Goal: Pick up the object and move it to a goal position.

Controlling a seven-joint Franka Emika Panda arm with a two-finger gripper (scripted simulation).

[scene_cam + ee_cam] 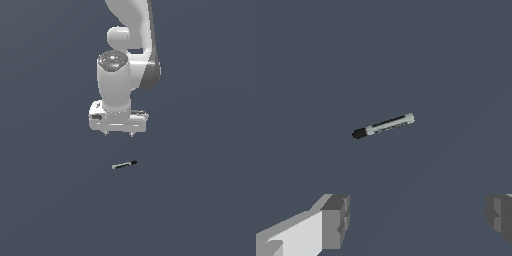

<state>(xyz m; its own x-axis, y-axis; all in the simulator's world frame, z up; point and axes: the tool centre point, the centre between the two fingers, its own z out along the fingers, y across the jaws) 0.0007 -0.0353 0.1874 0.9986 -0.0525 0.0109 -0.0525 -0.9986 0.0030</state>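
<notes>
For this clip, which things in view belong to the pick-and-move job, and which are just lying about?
Part of the job:
- the small thin pen-like rod, grey shaft with a black tip, lying flat
- the white two-finger gripper, open, above the rod and not touching it

Just lying about:
- nothing else visible; only the plain dark grey floor

This was no home, lab or shop, but a bare rendered scene. Around me lay one flat, dark blue-grey ground point(200, 210), evenly coloured, with no walls, furniture, horizon or seams in either view. My arm point(131, 45) showed as smooth white and grey shapes with plain shading, and my claw point(119, 134) likewise, its fingers point(335, 222) blocky and faceted. The only other thing was a small rod point(124, 164) lying on that ground.
</notes>
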